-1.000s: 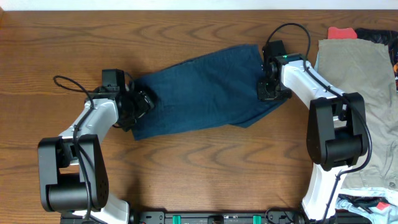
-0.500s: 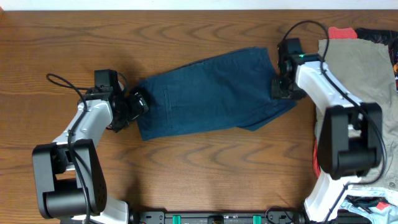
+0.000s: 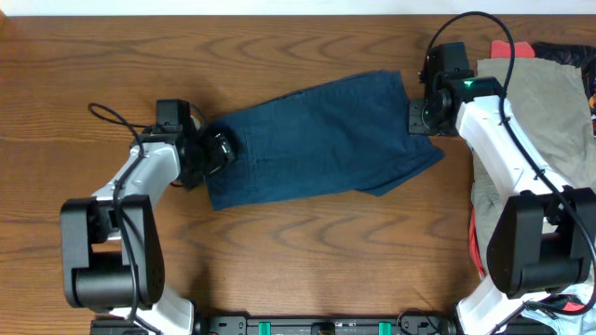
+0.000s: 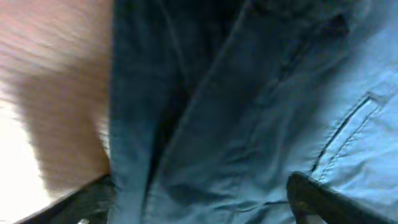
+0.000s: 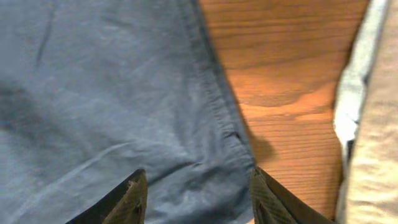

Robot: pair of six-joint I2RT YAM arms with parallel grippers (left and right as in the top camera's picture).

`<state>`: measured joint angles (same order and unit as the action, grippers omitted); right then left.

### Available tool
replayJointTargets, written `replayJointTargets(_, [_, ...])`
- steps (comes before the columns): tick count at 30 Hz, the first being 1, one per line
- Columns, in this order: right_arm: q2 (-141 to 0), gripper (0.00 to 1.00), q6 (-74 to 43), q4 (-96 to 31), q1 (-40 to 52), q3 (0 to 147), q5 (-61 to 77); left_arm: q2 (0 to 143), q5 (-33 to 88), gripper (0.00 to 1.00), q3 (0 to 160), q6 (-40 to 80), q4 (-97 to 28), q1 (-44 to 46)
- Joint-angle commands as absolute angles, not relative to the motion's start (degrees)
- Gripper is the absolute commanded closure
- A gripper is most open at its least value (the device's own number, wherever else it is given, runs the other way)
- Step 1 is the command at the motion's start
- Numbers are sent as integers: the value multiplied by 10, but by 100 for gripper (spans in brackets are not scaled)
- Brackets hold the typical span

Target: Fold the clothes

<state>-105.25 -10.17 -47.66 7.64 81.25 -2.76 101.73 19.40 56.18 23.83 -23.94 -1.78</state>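
The navy-blue shorts (image 3: 317, 140) lie flat and slanted across the middle of the wooden table. My left gripper (image 3: 217, 149) sits over their left end. In the left wrist view its jaws (image 4: 199, 186) are spread wide, with blue fabric (image 4: 249, 93), a seam and a pocket slit filling the space between them. My right gripper (image 3: 419, 113) is at the shorts' right edge. In the right wrist view its jaws (image 5: 198, 186) are open just above the stitched hem (image 5: 214, 106), gripping nothing.
A khaki-grey garment (image 3: 540, 121) is spread at the right edge, also showing in the right wrist view (image 5: 373, 155). A red garment (image 3: 512, 46) and a dark one (image 3: 568, 51) lie at the back right. More clothes are piled at the front right (image 3: 559, 302).
The shorts' right end shifted right a second ago. My left gripper has stayed over the shorts' left end. My right gripper has moved a little toward the back.
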Motion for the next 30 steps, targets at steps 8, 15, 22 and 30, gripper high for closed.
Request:
replayJointTargets(8, [-1049,79,-89,-475,83,813,72,1017,227,94,555,221,-301,-12])
replayJointTargets(15, [-1058,98,-24,-476,102,804,204,919,227,94,602,221,-443,-12])
replayJointTargets(22, [-1097,99,-25,-474,177,800,214,812,228,94,629,221,-535,-12])
replayJointTargets(30, [-1195,99,-30,-446,303,800,287,743,247,94,635,221,-542,-12])
